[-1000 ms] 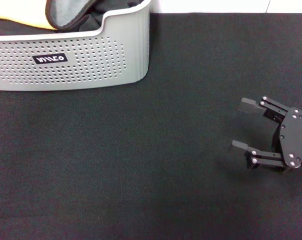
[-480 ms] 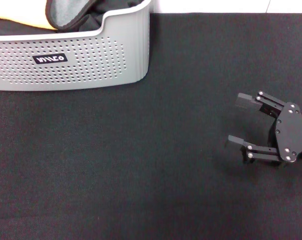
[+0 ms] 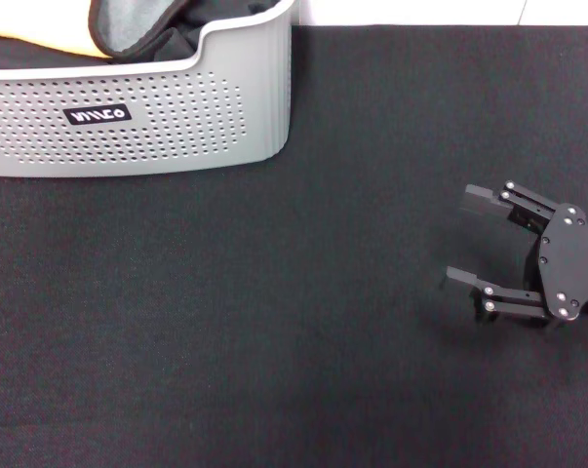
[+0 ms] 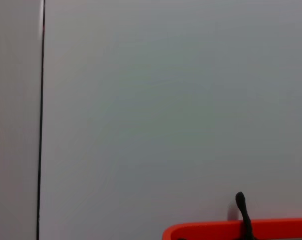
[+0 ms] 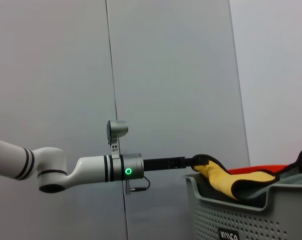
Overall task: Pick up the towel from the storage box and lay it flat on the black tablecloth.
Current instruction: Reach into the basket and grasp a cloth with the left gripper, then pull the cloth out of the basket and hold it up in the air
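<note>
The light grey storage box [image 3: 157, 127] stands at the far left of the black tablecloth [image 3: 274, 322]. The towel [image 3: 128, 24] lies bunched inside it, yellow-orange and dark grey sides both showing. My right gripper [image 3: 466, 237] hovers low over the cloth at the right, open and empty, pointing toward the box. In the right wrist view my left gripper [image 5: 188, 162] reaches level to a raised, black-edged corner of the towel [image 5: 226, 180] above the box [image 5: 251, 220] rim. Whether it grips that corner is hidden.
A pale wall runs behind the table's far edge [image 3: 420, 12]. A red-orange strip [image 4: 241, 230] shows behind the box. Bare black cloth stretches between the box and my right gripper.
My right gripper has drifted a few pixels leftward over the cloth. The box and towel look the same.
</note>
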